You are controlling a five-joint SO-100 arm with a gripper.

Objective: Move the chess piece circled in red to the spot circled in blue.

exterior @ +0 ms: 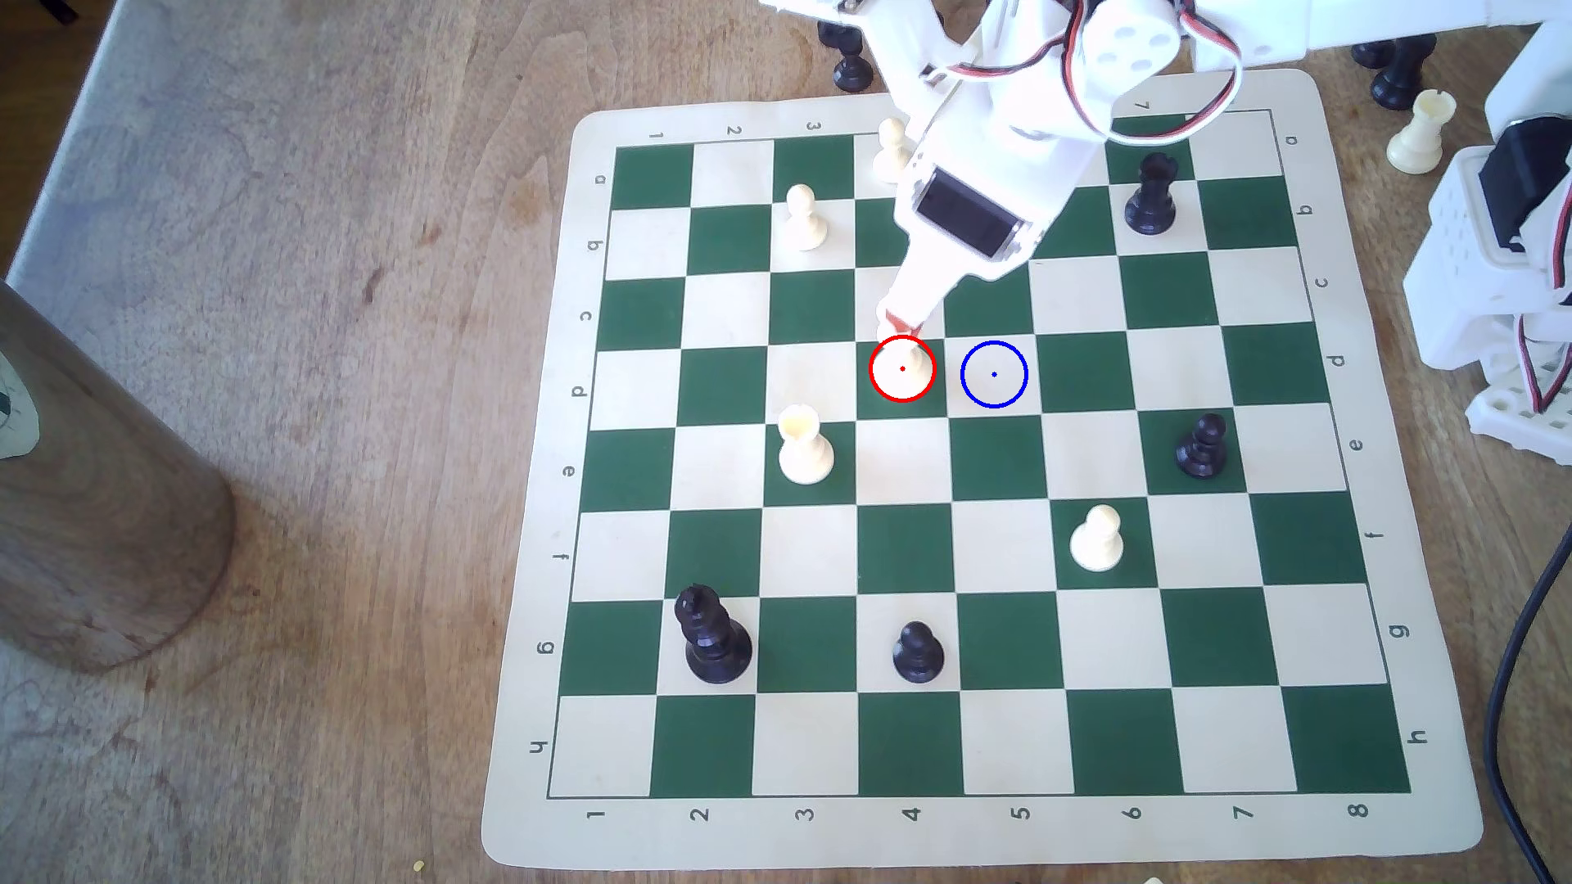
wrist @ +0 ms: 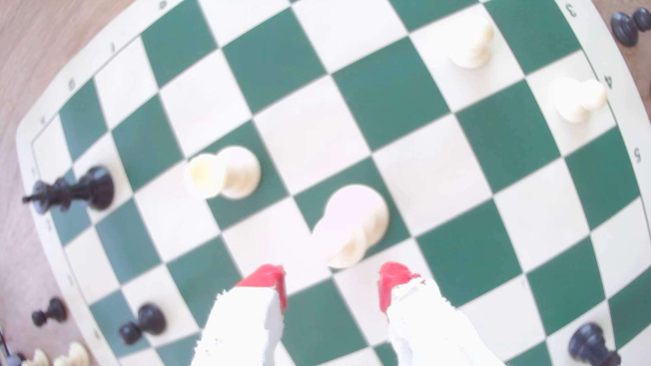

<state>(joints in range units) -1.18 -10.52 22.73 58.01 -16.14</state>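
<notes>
The chess piece circled in red is a cream-white piece on a green square near the board's middle, its head partly hidden by my arm in the exterior view. In the wrist view this piece stands upright just past my red fingertips. My gripper hangs open right over it, one finger to each side, holding nothing. The spot circled in blue is the bare cream square next to the piece, on the exterior view's right.
A cream cup-topped piece and a white pawn stand to the exterior view's left. Further out are a white pawn, black pawns and a black king. A wooden cylinder stands off the board.
</notes>
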